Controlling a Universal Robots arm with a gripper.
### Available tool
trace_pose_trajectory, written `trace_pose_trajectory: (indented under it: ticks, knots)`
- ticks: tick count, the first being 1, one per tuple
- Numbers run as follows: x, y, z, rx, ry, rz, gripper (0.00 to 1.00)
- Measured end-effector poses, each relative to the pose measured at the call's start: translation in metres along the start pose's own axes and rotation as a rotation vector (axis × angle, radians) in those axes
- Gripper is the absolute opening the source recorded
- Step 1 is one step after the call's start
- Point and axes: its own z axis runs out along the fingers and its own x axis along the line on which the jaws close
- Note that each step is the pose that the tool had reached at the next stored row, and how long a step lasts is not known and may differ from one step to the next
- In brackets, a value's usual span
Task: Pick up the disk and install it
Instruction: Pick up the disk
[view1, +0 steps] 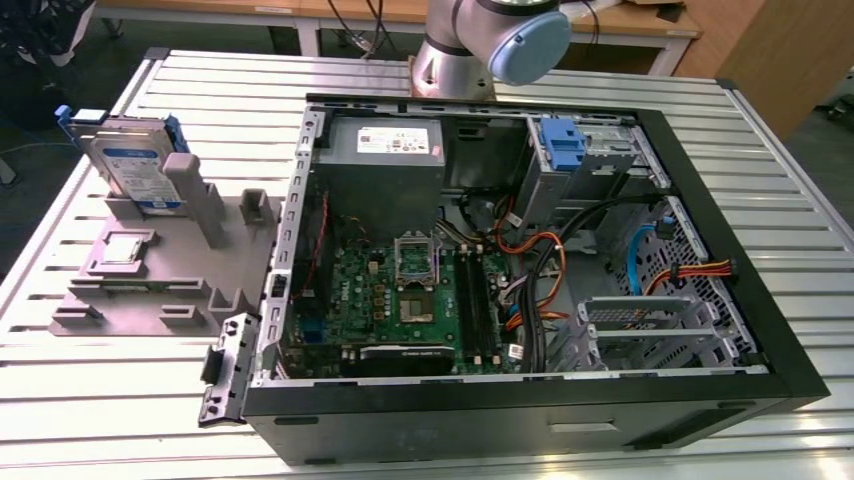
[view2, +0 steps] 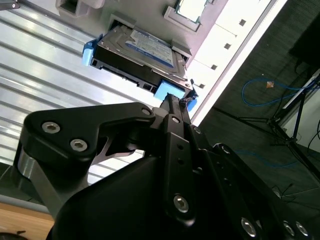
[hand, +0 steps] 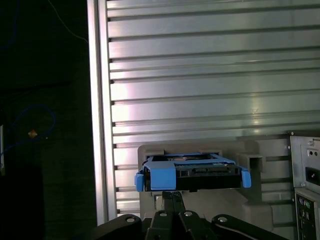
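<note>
End effector (view2: 171, 100), black: I read its fingers as clenched together on nothing. Disk (view1: 134, 160), silver in a blue carrier, stands on edge in a grey holder (view1: 160, 280) on the slatted counter (view1: 120, 420), beside the open computer case (view1: 534, 397), untouched.

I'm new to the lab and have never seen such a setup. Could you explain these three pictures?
The exterior view looks down on a slatted metal table. The grey-and-blue column at its top is a robot arm. On the table stand an open computer case and, on the exterior view's left, a grey holder with the disk upright in it. Both wrist views come from cameras riding on the arm: the black parts are its hand, fingers together, holding nothing, pointing at the disk's blue carrier. The disk is not yet picked up.
</note>
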Motion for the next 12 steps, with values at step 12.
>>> trace_pose_trajectory:
  ticks: [12]
  knots:
    - [0.0001, 0.0, 0.0001, 0.0016, 0.0049, -0.108, 0.1]
